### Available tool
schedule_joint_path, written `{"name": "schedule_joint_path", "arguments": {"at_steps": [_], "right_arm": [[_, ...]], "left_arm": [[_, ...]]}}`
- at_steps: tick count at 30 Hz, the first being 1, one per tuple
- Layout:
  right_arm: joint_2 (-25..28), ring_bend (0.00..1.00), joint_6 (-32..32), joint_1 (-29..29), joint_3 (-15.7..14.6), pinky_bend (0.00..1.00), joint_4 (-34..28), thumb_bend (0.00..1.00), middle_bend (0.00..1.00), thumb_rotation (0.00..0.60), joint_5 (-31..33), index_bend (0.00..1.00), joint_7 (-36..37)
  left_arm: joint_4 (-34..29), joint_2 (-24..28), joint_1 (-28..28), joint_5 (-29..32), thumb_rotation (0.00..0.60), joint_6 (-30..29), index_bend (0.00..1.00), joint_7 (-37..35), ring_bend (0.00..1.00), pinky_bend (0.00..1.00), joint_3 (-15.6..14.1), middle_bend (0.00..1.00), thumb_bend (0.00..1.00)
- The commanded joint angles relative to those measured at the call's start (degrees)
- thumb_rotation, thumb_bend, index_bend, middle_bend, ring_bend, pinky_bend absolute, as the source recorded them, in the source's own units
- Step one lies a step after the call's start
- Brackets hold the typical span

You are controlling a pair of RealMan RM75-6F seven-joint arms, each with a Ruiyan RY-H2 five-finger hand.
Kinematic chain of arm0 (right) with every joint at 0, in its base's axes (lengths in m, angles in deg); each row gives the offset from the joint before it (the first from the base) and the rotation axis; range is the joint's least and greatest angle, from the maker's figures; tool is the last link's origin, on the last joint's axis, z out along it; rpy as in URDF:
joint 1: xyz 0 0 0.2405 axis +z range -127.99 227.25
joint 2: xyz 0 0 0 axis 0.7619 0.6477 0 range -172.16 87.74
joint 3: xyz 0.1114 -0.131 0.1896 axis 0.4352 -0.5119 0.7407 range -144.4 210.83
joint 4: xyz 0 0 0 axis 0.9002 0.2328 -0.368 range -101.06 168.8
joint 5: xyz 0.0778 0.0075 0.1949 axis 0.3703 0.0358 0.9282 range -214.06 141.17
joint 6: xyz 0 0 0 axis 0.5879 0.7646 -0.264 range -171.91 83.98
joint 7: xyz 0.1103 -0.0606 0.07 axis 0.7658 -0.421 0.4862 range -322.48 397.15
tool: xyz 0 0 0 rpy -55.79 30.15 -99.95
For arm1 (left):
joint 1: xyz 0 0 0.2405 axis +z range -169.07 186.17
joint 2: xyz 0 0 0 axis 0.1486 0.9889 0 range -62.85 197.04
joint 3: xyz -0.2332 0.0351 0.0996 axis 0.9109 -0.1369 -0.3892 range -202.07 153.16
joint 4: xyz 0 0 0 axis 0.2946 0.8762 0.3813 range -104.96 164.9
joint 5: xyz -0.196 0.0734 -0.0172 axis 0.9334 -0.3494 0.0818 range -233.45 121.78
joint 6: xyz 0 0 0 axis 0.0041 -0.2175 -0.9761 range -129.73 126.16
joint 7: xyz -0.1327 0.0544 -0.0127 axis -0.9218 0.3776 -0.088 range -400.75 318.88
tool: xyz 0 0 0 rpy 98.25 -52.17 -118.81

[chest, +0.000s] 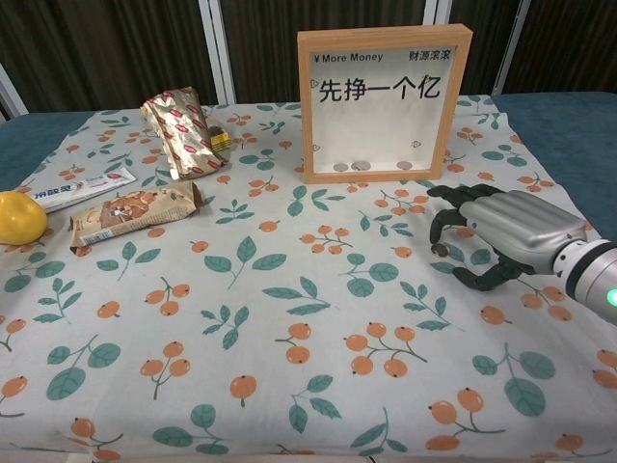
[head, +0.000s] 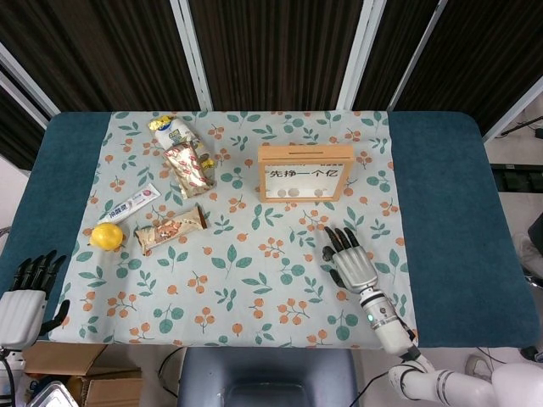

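The right hand [chest: 501, 231] lies low over the flowered tablecloth [chest: 289, 289] at the right middle of the chest view, palm down, its dark fingers [chest: 445, 207] curled downward and the thumb bent in below them. Just under the fingertips sits a coin [chest: 439, 251], a small, dull, greyish-brown disc lying flat on the cloth; the fingers hang right above it, and I cannot tell whether any of them touches it. Nothing is held in that hand, and its fingers stand a little apart. In the head view the same hand [head: 350, 261] shows at the lower right of the cloth, fingers pointing toward the top of the frame; the coin is hidden there.

Just above the hand in the chest view stands a wooden frame [chest: 384, 101] with a white face, dark printed characters, and a few coins resting along its bottom edge.

The left hand [head: 25, 292] hangs off the table's lower left corner in the head view, fingers spread loosely, holding nothing, well apart from the lemon [head: 107, 236] at the cloth's left edge.
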Motion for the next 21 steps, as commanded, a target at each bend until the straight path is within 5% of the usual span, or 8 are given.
{"name": "schedule_joint_path", "arguments": {"at_steps": [1, 21], "right_arm": [[-0.02, 0.0, 0.0, 0.06, -0.05, 0.0, 0.0, 0.54, 0.0, 0.6, 0.08, 0.46, 0.03], [-0.65, 0.0, 0.11, 0.23, -0.59, 0.0, 1.03, 0.54, 0.0, 0.6, 0.78, 0.52, -0.64]], "left_arm": [[0.05, -0.01, 0.01, 0.01, 0.6, -0.01, 0.0, 0.0, 0.0, 0.0, 0.0, 0.0, 0.4], [0.23, -0.1, -0.07, 0.14, 0.6, 0.25, 0.0, -0.13, 0.0, 0.0, -0.01, 0.0, 0.4]]}}
